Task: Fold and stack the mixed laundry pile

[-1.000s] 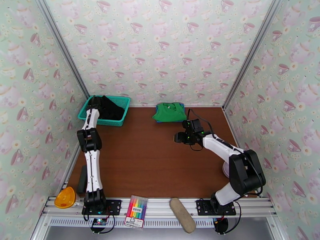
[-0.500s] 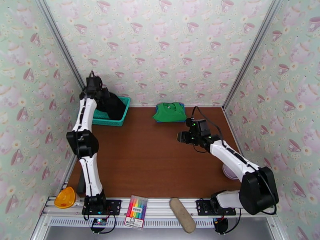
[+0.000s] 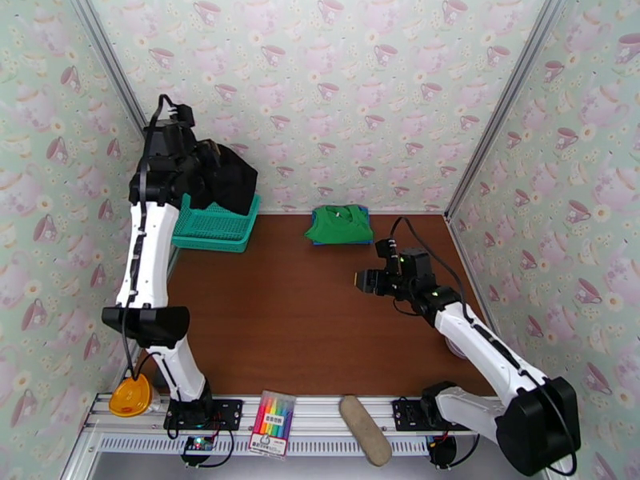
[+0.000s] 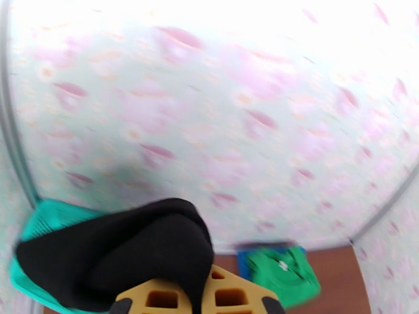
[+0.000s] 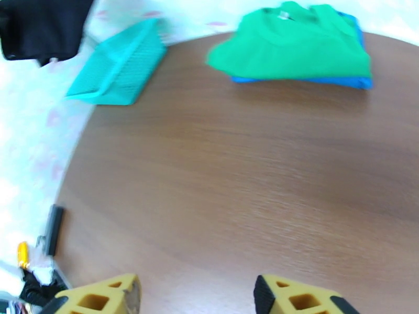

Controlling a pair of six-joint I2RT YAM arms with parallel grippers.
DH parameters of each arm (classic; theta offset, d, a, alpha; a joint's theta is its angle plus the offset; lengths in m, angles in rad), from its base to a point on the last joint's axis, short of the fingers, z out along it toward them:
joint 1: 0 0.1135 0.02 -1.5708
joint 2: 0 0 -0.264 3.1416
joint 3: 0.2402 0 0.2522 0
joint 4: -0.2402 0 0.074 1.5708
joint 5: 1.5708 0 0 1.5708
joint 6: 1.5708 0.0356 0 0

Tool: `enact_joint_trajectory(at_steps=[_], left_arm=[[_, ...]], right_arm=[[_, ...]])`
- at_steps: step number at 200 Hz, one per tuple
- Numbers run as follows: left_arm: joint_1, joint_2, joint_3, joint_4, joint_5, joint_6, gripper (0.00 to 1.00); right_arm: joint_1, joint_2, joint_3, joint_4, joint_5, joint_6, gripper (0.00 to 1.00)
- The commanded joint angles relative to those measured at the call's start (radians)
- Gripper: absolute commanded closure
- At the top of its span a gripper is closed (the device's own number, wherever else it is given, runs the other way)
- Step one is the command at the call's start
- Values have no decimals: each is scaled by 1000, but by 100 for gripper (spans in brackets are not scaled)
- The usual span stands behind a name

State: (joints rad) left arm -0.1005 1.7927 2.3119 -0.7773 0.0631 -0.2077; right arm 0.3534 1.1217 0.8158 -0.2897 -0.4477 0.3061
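My left gripper (image 3: 206, 166) is raised high above the teal basket (image 3: 216, 226) and is shut on the black garment (image 3: 234, 182), which hangs from it over the basket. In the left wrist view the black cloth (image 4: 131, 247) bunches over the closed fingers of the left gripper (image 4: 201, 296). The folded green garment (image 3: 340, 223) lies at the back of the table on the blue one (image 5: 314, 80), whose edge peeks out beneath the green (image 5: 293, 45). My right gripper (image 3: 364, 280) hovers open over bare table right of centre, its jaws (image 5: 196, 296) apart with nothing between them.
Patterned walls close in the table on three sides. The teal basket (image 5: 120, 69) sits at the back left. On the front rail lie an orange object (image 3: 130, 396), a pack of coloured markers (image 3: 272, 424) and a beige oblong object (image 3: 365, 430).
The left arm has lifted the black garment up out of the basket. The right gripper is about where it was, just in front and to the right of the green stack.
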Motion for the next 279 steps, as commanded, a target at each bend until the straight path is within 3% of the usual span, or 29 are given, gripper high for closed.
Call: enact_joint_trajectory(at_steps=[1,33,61,90,125,157,196,233,279], left_arm=[[-77,-146,-147,12,-74,-78,100],[-171,-292,-422,124,-122,-224,100],[-234,-371,-580,194,-161,-326,100],[-289,-433,-713,277,-185,-424,100],[-365,-494,-807,341,-244,-494,100],[-423,-528,-841,361,-298,-515,100],[-449,-554,-856,357,-330,-513,100],[-448,-561,-864,350,-361,-491,100],[-447,-553,-882,370,-347,-491,100]], right_arm=[[60,-48,-7,114,-119,-86,27],[223,-48,14,220,-78,-256,13],[353,-17,-86,452,58,-458,0],[471,82,-197,749,213,-653,0],[620,300,-214,1026,442,-818,0],[697,496,-177,1369,670,-835,0],[746,624,-106,1635,900,-879,0],[766,561,-148,1653,957,-873,0],[765,400,-181,1412,931,-823,0]])
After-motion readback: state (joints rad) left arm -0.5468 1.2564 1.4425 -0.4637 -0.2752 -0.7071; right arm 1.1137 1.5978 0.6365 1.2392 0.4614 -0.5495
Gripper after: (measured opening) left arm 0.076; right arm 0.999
